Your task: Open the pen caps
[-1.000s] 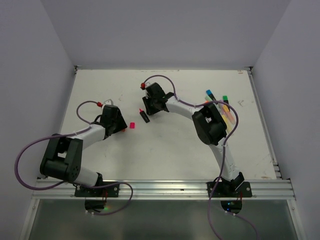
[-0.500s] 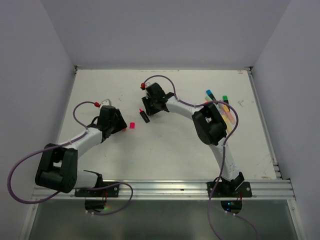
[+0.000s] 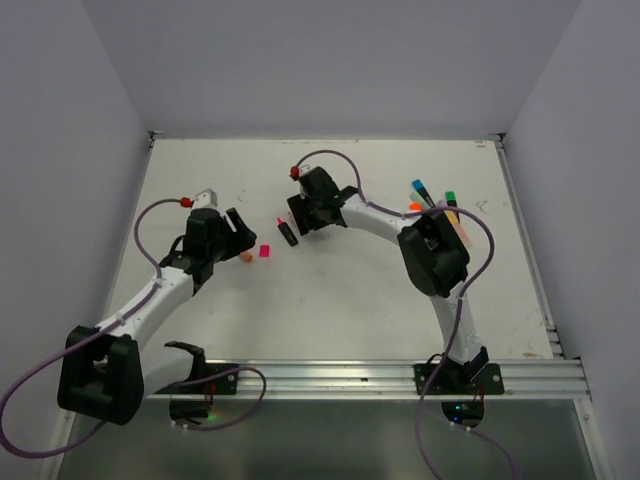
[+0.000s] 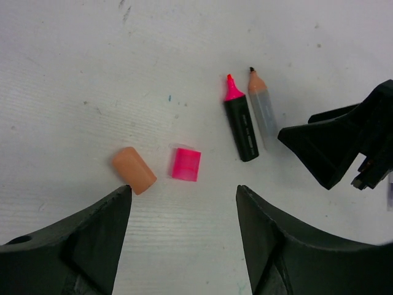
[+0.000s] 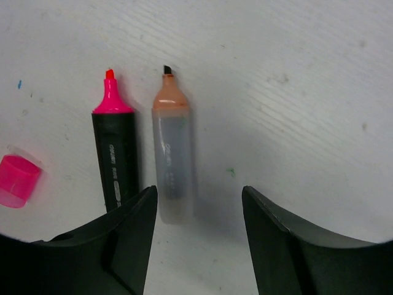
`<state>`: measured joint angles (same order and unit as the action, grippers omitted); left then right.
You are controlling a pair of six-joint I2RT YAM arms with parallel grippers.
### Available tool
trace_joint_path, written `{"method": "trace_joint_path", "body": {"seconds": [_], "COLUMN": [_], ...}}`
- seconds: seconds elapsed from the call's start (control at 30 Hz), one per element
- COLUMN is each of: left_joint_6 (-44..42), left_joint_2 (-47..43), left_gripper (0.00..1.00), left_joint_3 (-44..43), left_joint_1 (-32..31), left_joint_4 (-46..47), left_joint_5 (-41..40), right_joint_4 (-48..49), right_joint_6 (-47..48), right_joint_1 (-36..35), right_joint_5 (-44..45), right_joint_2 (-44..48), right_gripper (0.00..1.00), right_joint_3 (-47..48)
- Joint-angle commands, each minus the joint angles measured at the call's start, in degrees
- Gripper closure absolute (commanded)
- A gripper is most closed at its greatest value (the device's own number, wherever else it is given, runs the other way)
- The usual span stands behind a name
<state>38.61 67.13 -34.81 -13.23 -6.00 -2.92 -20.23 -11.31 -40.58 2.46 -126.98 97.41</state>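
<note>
Pink cap (image 4: 185, 164) and orange cap (image 4: 134, 178) lie loose on the worktop (image 3: 350, 300), just beside each other but apart. Both are off their pens. Near them, side by side with bare tips pointing the same way, lie the black-bodied pink highlighter (image 4: 241, 126) and the grey-bodied highlighter (image 5: 172, 166) with its orange nib.

The left hand (image 4: 183, 192) hangs over the two caps with its jaws spread and nothing between them. The right hand (image 5: 198, 193) is likewise spread wide and empty above the two uncapped pens.

So two pens look done. Well apart on the right, partly hidden behind the right arm, a cluster of highlighters (image 3: 455, 225) waits. Among them a blue cap (image 3: 417, 185) and a green cap (image 3: 449, 195) appear to be on, so most of the job seems left.
</note>
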Motion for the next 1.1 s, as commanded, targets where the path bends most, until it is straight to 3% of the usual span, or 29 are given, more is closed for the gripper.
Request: {"method": "trace_joint_path", "body": {"seconds": [0.0,0.07,0.1,0.13,0.2,0.33,0.43,0.53,0.57,0.67,1.07], "left_joint_6": [0.9,0.2,0.1,0.3,1.8,5.5,7.3,10.5,12.2,13.2,11.6], "left_joint_2": [-5.8,-8.2,-9.5,-11.7,-13.5,-16.5,-15.8,-14.4,-14.1,-13.8,-12.8], "left_gripper": [0.27,0.25,0.20,0.16,0.00,0.00,0.00,0.01,0.01,0.03,0.05], "left_joint_3": [-1.1,-1.1,-0.8,-0.7,-0.4,1.5,2.7,5.1,6.9,9.3,8.7], "left_joint_1": [0.4,0.4,0.4,0.4,0.4,0.4,0.4,0.4,0.4,0.4,0.4], "left_joint_4": [-1.1,-0.6,-0.2,-0.2,-0.2,2.5,6.9,11.5,14.2,16.8,17.4], "left_joint_5": [4.4,6.5,7.2,7.7,8.2,11.0,17.8,25.4,26.3,27.1,26.7], "right_joint_4": [-1.3,-2.5,-2.8,-3.3,-2.8,-3.1,-5.3,-6.4,-6.1,-4.6,-2.3], "right_joint_6": [-0.6,-2.6,-3.4,-4.1,-6.8,-8.6,-8.4,-7.6,-6.8,-6.5,-5.7], "right_joint_1": [0.8,1.6,2.4,3.0,5.0,11.3,16.0,19.4,20.3,22.9,29.3], "right_joint_5": [8.1,13.6,15.6,17.9,22.8,21.7,23.5,23.2,21.5,17.9,17.9], "right_joint_2": [13.8,18.0,19.9,24.2,28.3,38.0,40.8,42.8,43.6,44.9,39.8], "right_gripper": [0.35,0.26,0.05,0.01,0.01,0.02,0.08,0.23,0.37,0.55,0.62], "right_joint_3": [-4.7,-7.9,-11.5,-13.5,-20.3,-29.8,-34.1,-37.5,-39.1,-41.8,-43.4]}}
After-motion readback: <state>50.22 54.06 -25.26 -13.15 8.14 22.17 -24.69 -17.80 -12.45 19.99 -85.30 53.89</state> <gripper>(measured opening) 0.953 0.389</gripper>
